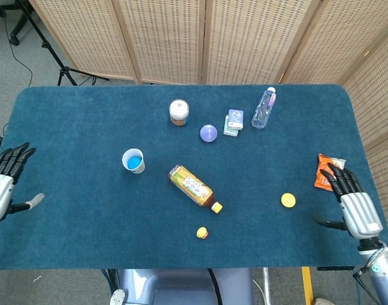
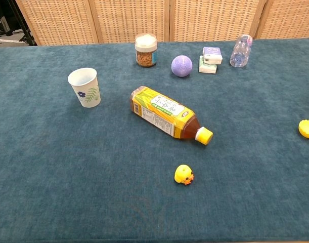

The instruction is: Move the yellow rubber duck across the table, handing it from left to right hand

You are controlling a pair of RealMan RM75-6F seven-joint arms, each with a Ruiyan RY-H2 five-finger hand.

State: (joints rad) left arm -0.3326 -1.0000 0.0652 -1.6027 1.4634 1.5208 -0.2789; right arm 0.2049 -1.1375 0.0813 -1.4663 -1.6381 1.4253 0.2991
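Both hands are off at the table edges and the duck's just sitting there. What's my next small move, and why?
Probably bring the right hand in toward the middle of the table. The duck lies free near the front edge beside the tea bottle, and both hands are open, far from it.

Left robot hand [image 1: 3, 184]: white back, black fingers, grey thumb tip. Right robot hand [image 1: 355, 210]: same colours, but black thumb tip.

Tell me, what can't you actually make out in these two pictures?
- Both hands: outside the chest view's frame.
- Left hand: cut by the head view's left edge, arm unseen.
- Tea bottle label: print too small to read.
- Orange packet: partly behind the right hand in the head view.
- Yellow rubber duck: tiny there, no detail.
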